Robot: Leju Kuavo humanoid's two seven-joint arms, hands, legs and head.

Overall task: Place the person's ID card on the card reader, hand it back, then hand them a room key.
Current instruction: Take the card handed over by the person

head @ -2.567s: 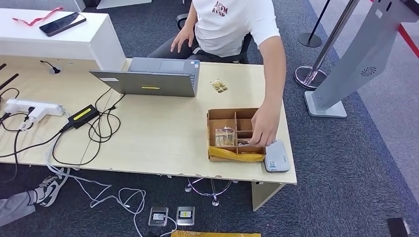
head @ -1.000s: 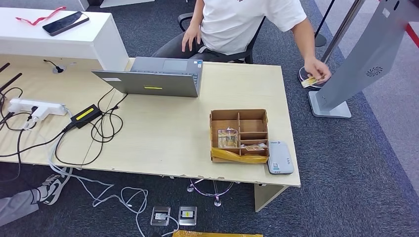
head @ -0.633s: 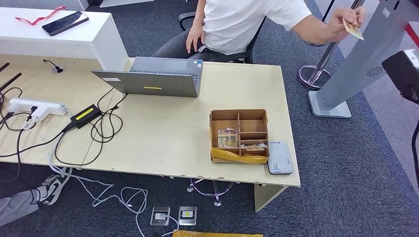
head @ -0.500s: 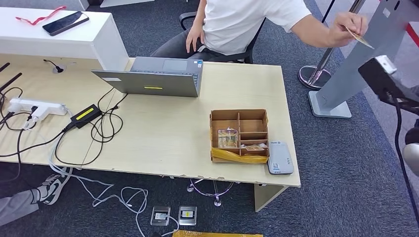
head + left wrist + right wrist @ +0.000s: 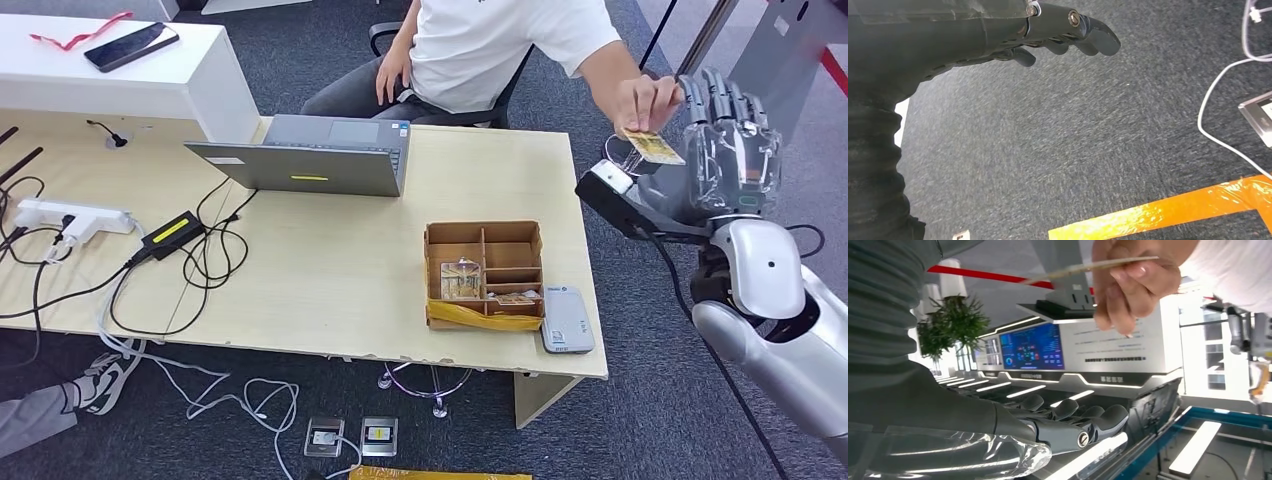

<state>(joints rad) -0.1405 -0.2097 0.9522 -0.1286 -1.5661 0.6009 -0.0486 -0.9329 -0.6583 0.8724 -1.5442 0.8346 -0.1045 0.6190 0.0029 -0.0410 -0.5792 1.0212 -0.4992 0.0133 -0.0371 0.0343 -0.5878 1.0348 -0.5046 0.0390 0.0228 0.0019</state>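
A laptop [image 5: 310, 157] sits at the back of the desk [image 5: 330, 270]. A divided box [image 5: 484, 272] sits near the front right corner, with a card reader [image 5: 566, 319] just beside it on the right. A person [image 5: 490, 45] sits behind the desk.

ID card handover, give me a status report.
Right hand open beside ID card. Person's hand pinches it. Left hand open, low. Card reader bare.

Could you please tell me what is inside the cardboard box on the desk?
The cardboard box has dividers; cards lie in its nearer compartments and the far ones look empty. Anything beneath those cards is hidden.
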